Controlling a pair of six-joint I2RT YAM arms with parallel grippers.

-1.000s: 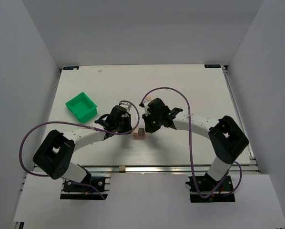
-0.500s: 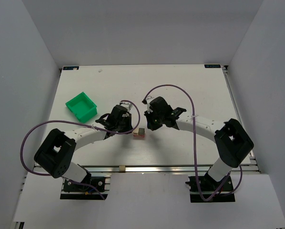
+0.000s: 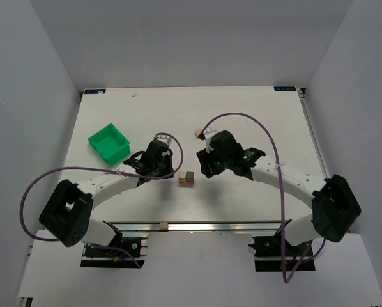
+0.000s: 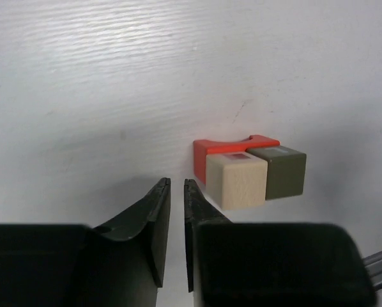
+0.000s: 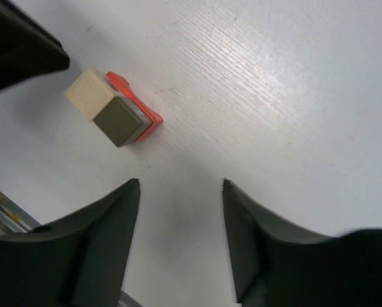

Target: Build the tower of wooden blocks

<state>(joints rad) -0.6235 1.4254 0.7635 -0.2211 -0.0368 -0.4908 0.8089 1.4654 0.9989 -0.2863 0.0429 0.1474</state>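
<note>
Wood block tower (image 3: 186,178): we record a red-orange base (image 4: 204,151) bearing a beige cube (image 4: 237,180) beside a grey-brown cube (image 4: 280,173), right of the green bin (image 3: 109,142); left gripper (image 4: 176,187), fingers nearly together and empty, between bin and tower; right gripper (image 5: 180,184) spread empty beyond, likely for clearance.

We count three small wooden blocks in the tower: one flat red-orange wooden block (image 4: 207,153), one pale beige wooden cube (image 4: 237,180) and one grey-brown wooden cube (image 4: 280,171). We see one green plastic bin (image 3: 109,142) on the one white counter (image 3: 242,115). There are two grippers, the left gripper (image 4: 176,192) and the right gripper (image 5: 181,192), each with two fingers, and two purple cables, one left (image 3: 69,169) and one right (image 3: 237,114).
</note>
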